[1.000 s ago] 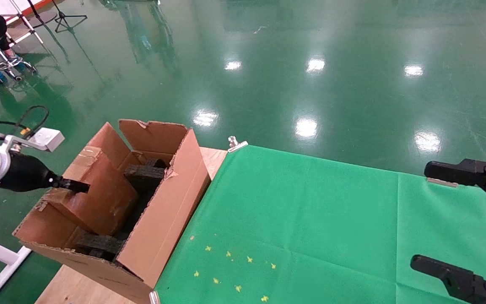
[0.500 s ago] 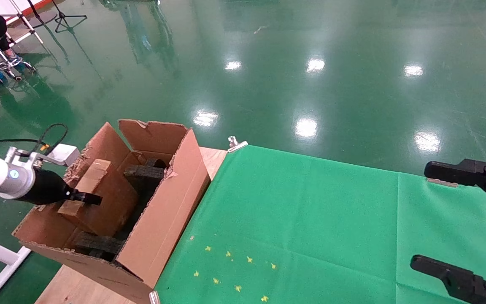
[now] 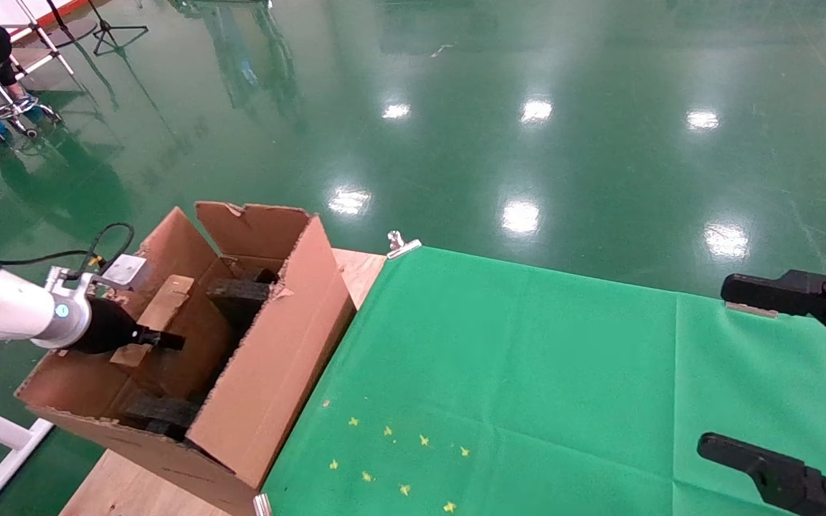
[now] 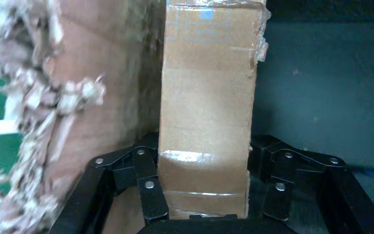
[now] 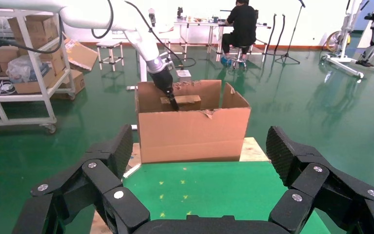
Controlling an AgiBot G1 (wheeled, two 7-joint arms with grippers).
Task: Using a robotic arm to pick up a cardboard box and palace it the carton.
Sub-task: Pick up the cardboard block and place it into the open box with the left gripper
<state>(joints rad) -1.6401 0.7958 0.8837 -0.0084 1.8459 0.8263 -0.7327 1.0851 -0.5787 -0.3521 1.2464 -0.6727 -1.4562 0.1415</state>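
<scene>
Your left gripper [image 3: 169, 341] is clamped on the small box [image 3: 169, 322] inside the carton [image 3: 269, 373]; your right gripper [image 5: 199, 161] hangs spread wide above the table [image 3: 528, 373].

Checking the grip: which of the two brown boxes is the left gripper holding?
The small cardboard box, clamped in the left gripper inside the big flapped carton.

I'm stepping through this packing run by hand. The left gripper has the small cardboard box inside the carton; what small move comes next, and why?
Probably lower a little further, then release. The left gripper is shut on the cardboard box, which sits partly below the carton rim, above the black foam blocks. The right gripper waits open over the green cloth.
</scene>
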